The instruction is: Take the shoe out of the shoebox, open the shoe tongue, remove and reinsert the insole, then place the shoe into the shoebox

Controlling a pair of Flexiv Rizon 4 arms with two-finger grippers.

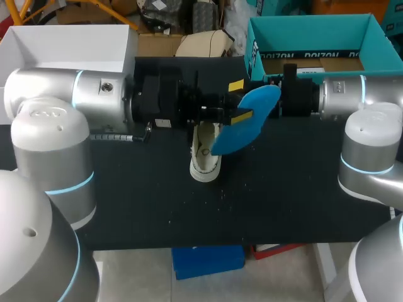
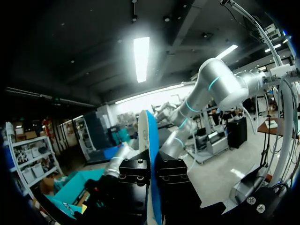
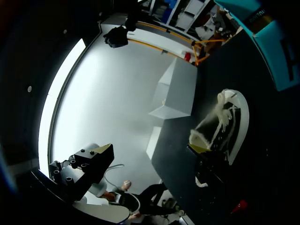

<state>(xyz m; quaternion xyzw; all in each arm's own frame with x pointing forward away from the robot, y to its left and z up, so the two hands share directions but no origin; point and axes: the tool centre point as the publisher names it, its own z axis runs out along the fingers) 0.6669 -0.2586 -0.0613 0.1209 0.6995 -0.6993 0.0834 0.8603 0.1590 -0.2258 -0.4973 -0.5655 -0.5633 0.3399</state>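
Black bench [image 1: 157, 201] is carrying everything, and I'm seeing both arms stretched level over its far half. The left arm [image 1: 94, 94] is coming in from the left and the right arm [image 1: 352, 94] from the right, and they are meeting near the middle.

The teal shoebox [image 1: 308, 34] is sitting open at the far right corner, behind the right arm, with no shoe in it. A white box [image 1: 69, 44] is sitting at the far left corner, behind the left arm.

The white shoe [image 1: 204, 157] is standing on the bench near the middle, well apart from the shoebox. It is just under where the two arms are meeting, with its heel pointing toward the near edge. Its toe end is hiding under the gripper bodies in the head view.

The blue insole [image 1: 249, 119] is out of the shoe and hanging in the air above and just right of it, slanting up toward the right arm.

The left gripper [image 2: 152, 168] is pinching the insole. In its wrist view the two fingers [image 2: 136, 173] are pressing on the thin blue edge from both sides. The right gripper [image 3: 152, 149] is showing its fingers [image 3: 105, 150] spread wide with nothing between them. In the right wrist view the shoe is lying just past one yellow tip.
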